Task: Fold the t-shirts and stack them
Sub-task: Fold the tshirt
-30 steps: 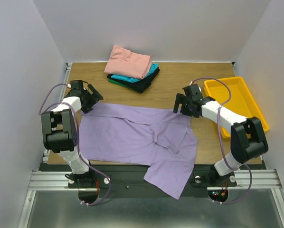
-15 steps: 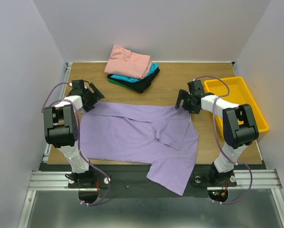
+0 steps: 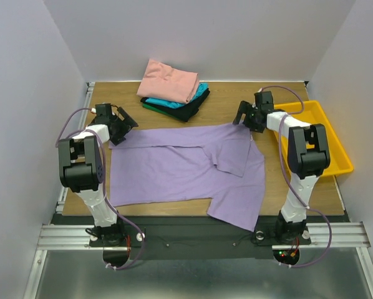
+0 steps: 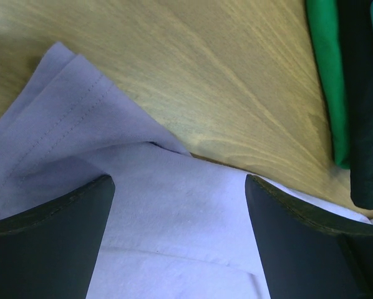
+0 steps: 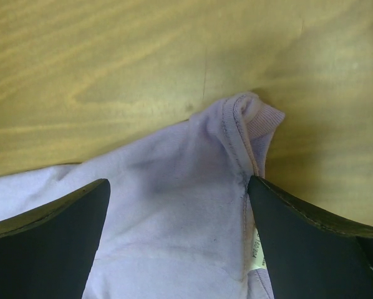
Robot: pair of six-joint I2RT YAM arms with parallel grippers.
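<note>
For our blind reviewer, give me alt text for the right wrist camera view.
A light purple cloth t-shirt lies on the wooden table beneath the right hand, its ribbed edge bunched beyond the open black fingers. A small white tag shows beside one finger.

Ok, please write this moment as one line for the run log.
purple shirt: spread out | left gripper: jaws open over its corner | right gripper: jaws open over its collar | folded stack: behind it, untouched

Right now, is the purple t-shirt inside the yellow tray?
No, the purple t-shirt lies spread on the table, outside the yellow tray.
</note>
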